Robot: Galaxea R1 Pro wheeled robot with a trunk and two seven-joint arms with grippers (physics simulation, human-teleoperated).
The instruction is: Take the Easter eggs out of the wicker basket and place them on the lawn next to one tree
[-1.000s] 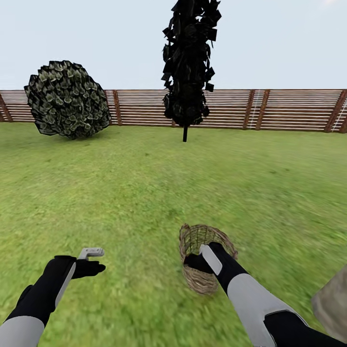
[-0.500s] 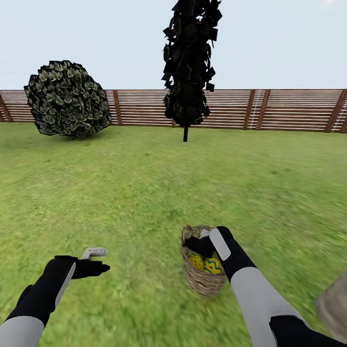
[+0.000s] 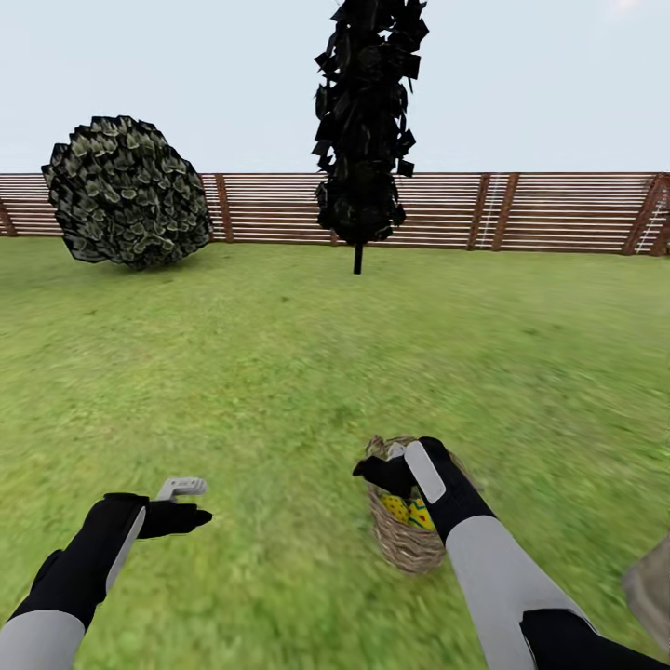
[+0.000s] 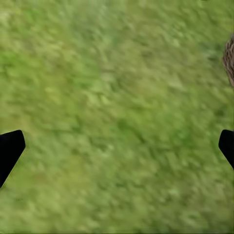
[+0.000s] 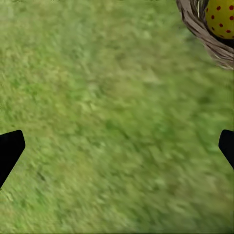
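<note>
Item, nearest: the left gripper (image 3: 182, 498) is hanging wide open and empty over bare lawn (image 3: 279, 372), likely parked as a spare. Item: the right gripper (image 3: 383, 472) is hovering at the rim of the wicker basket (image 3: 409, 544), fingers spread wide and holding nothing, apparently because the Easter eggs (image 3: 409, 512) are sitting inside. Item, farthest: a black conifer (image 3: 365, 121) is standing before the fence (image 3: 558, 209).

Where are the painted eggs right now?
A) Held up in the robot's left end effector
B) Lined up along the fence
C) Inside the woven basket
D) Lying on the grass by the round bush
C: the yellow eggs sit inside the basket on the grass, just beside the right end effector; the right wrist view also shows a red-dotted egg within the basket's rim.
</note>
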